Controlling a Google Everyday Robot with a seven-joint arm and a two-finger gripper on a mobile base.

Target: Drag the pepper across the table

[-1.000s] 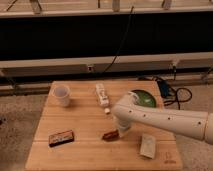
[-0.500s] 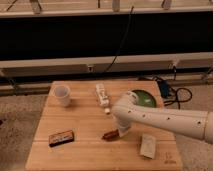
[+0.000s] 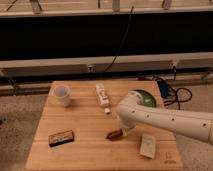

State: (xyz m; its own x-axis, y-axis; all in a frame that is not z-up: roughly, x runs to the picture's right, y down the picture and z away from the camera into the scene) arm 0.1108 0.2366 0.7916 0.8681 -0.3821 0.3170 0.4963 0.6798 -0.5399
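The pepper [image 3: 114, 134] is small, dark reddish-brown and tapered, held in my gripper near the middle of the light wooden table [image 3: 85, 150], tip pointing left. My gripper [image 3: 124, 129] comes in on a white arm from the right and is closed on the pepper's right end, low over the tabletop. The arm's wrist hides the fingers.
A white cup [image 3: 62, 95] stands at the back left. A white tube [image 3: 102, 96] lies at the back middle. A dark bar with a light label [image 3: 61, 138] lies front left. A pale packet [image 3: 148, 147] lies front right. A green bowl [image 3: 144, 98] sits behind the arm.
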